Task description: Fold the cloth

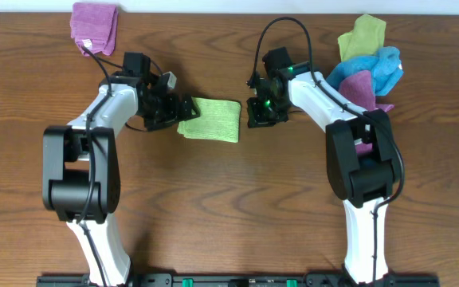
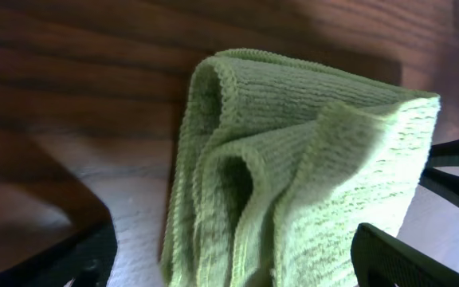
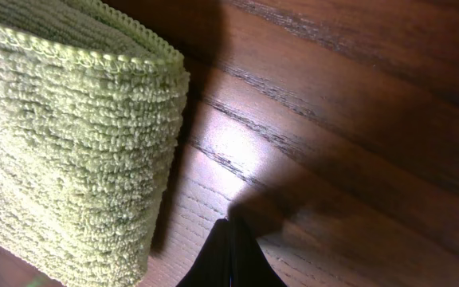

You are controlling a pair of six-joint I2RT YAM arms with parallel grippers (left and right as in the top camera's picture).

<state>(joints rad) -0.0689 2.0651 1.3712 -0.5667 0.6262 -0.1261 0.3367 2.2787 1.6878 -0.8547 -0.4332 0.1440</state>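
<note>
The cloth (image 1: 211,119) is a lime-green towel lying folded into a small rectangle at the middle of the wooden table. My left gripper (image 1: 183,112) stands open at its left end. In the left wrist view the cloth's layered folds (image 2: 293,175) fill the space between the wide-spread black fingers (image 2: 389,259). My right gripper (image 1: 255,112) is shut, just off the cloth's right edge. In the right wrist view its closed tips (image 3: 231,255) hover over bare wood beside the cloth's folded edge (image 3: 78,151), holding nothing.
A purple cloth (image 1: 94,24) lies at the back left. At the back right is a pile of an olive-green cloth (image 1: 363,36), a blue cloth (image 1: 377,68) and a purple cloth (image 1: 361,88), next to the right arm.
</note>
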